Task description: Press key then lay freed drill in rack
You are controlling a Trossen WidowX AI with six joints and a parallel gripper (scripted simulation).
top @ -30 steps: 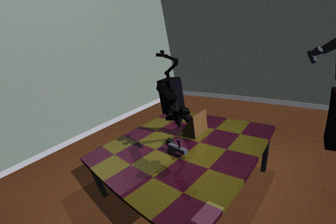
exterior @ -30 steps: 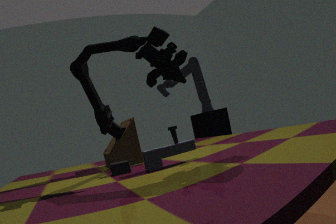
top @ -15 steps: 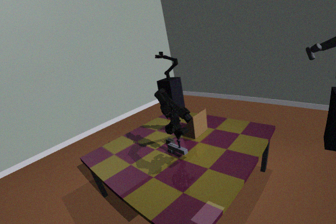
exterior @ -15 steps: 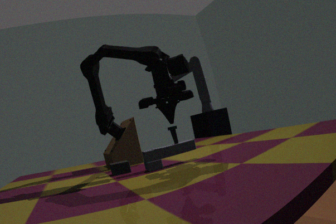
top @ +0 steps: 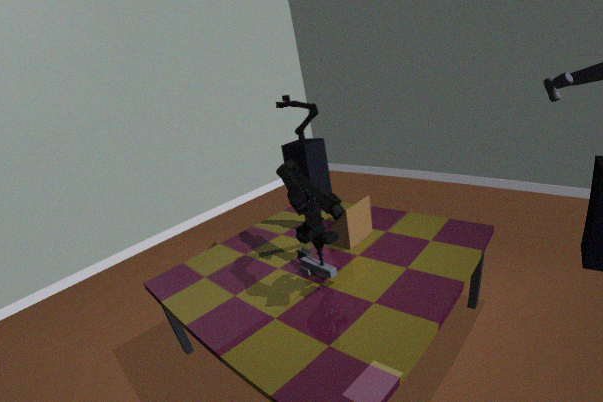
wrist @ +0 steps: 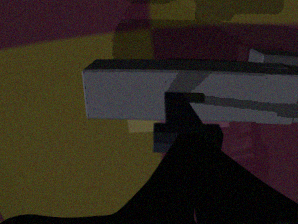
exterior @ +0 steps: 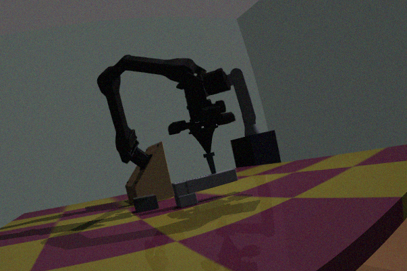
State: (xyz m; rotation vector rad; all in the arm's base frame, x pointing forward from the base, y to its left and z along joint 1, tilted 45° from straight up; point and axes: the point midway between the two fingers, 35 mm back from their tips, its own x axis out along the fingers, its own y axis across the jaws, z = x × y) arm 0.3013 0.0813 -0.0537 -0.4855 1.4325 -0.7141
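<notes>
A dark T-shaped piece, which looks like the key (exterior: 211,164) (wrist: 176,107), stands upright on a long grey block (top: 324,269) (exterior: 209,181) (wrist: 125,95). My gripper (top: 319,245) (exterior: 208,152) (wrist: 186,143) is shut and empty, pointing down. Its tips are at the top of the T-shaped piece and seem to touch it. A small light piece (top: 307,272) (wrist: 256,56) shows beside the grey block. I cannot tell whether it is the drill. A low dark block (exterior: 146,203) sits near the block's end; whether it is the rack is unclear.
A tan wedge-shaped housing (top: 360,225) (exterior: 160,175) stands at my arm's base. The table has a yellow and purple checked top (top: 395,330) (exterior: 351,219). Beyond it, dark pedestals (top: 600,220) (exterior: 256,149) carry other arms.
</notes>
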